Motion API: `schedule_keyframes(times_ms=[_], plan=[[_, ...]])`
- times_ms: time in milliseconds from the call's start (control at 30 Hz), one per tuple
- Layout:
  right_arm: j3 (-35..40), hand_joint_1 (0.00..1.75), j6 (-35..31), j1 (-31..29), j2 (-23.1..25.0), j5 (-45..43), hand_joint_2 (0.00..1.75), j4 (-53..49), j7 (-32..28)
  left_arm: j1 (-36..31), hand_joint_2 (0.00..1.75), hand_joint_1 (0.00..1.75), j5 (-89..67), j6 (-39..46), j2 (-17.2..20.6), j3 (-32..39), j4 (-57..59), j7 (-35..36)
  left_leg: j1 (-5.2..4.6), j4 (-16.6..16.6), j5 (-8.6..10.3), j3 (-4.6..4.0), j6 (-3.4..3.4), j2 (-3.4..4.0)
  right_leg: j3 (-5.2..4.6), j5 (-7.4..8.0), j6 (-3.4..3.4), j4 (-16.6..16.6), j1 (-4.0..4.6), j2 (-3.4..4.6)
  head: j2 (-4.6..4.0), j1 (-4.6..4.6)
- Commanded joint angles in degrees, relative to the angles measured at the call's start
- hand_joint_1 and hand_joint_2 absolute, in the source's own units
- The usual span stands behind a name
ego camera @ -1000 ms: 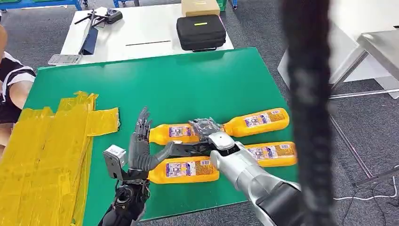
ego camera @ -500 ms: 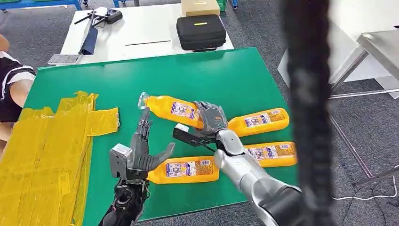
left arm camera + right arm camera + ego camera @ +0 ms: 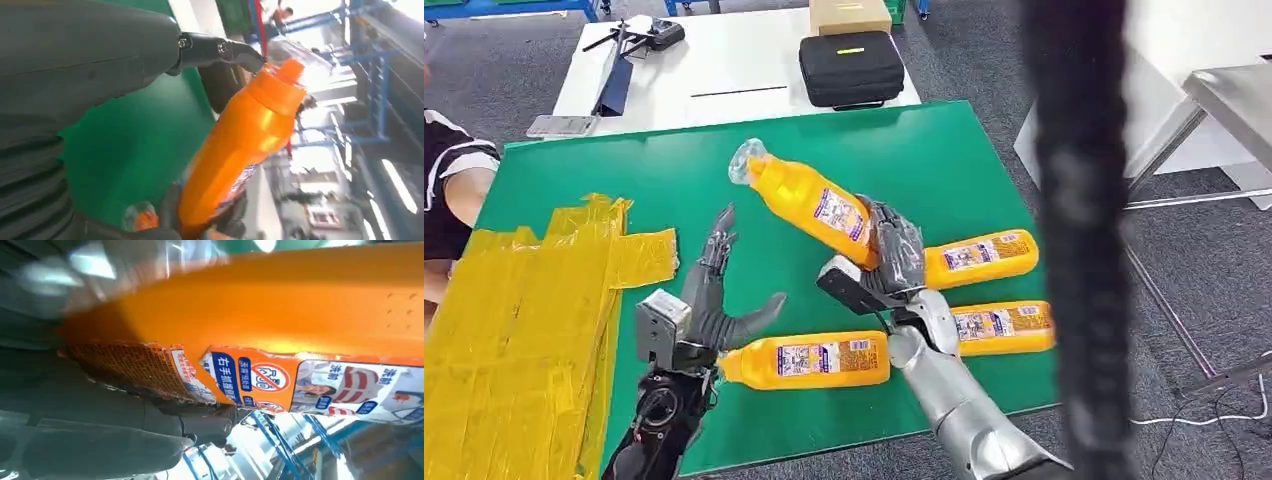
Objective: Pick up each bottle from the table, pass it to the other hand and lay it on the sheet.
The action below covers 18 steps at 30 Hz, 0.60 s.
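The right hand (image 3: 892, 262) grasps a smooth orange plastic bottle (image 3: 809, 202) by its base end and holds it above the green counter (image 3: 944, 150), tilted so its clear-capped neck points far and left. A printed label wraps the bottle's lower body. The left hand (image 3: 714, 300) is released, fingers spread and thumb apart, palm turned toward the raised bottle and not touching it.

3 more orange bottles of the same long rounded shape lie flat on the counter: one (image 3: 804, 362) near the front edge with its neck just beside the left hand, one (image 3: 1002, 327) to the right of it, and one (image 3: 979, 257) farther back, partly behind the right hand. Whether the bottles are full cannot be told through the opaque plastic.

The sheet (image 3: 524, 320) on the left is a crinkled patchwork of glossy yellow strips. A person's arm (image 3: 459, 190) rests at its far left corner. Behind the green counter, a white counter (image 3: 724, 75) carries a black zippered case (image 3: 851, 67).

The left wrist view gives the held bottle's stepped orange shoulder and clear cap (image 3: 295, 52) close up, with a dark fingertip (image 3: 245, 52) beside it. The right wrist view gives the torn edge of the label (image 3: 320, 387) and its blue print.
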Motion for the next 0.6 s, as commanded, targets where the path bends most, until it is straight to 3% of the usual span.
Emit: schedule_keyframes(times_ms=[33,500,533,600], plan=[[2.7,1.75,-0.3,3.0,0.3,-5.8,1.75,-6.9,-2.0,-3.5,1.75,0.0,7.7,-3.2,1.1,4.3,-0.2,1.7,0.03,0.0,-0.07,0.14,-0.13,0.02,0.14,-0.07,-0.02,0.0,0.03,-0.06,0.0,-0.02],[7.0,1.75,-0.3,4.3,0.5,-7.3,1.75,-7.2,-3.8,-4.9,1.75,0.0,12.3,-6.1,0.2,3.6,3.9,2.9,0.04,0.0,-0.09,0.22,-0.15,0.01,0.23,-0.1,-0.03,0.0,0.04,-0.08,0.0,-0.02],[7.0,1.75,-0.3,4.3,0.5,-7.3,1.75,-7.2,-3.8,-4.9,1.75,0.0,12.3,-6.1,0.2,3.6,3.9,2.9,0.09,0.1,-0.3,0.55,-0.32,0.04,0.56,-0.3,-0.05,0.1,0.1,-0.14,0.0,-0.02],[7.0,1.75,-0.3,4.3,0.5,-7.3,1.75,-7.2,-3.8,-4.9,1.75,0.0,12.3,-6.1,0.2,3.6,3.9,2.9,0.03,0.0,-0.08,0.2,-0.13,0.0,0.2,-0.09,-0.02,0.0,0.03,-0.08,0.0,0.0]])
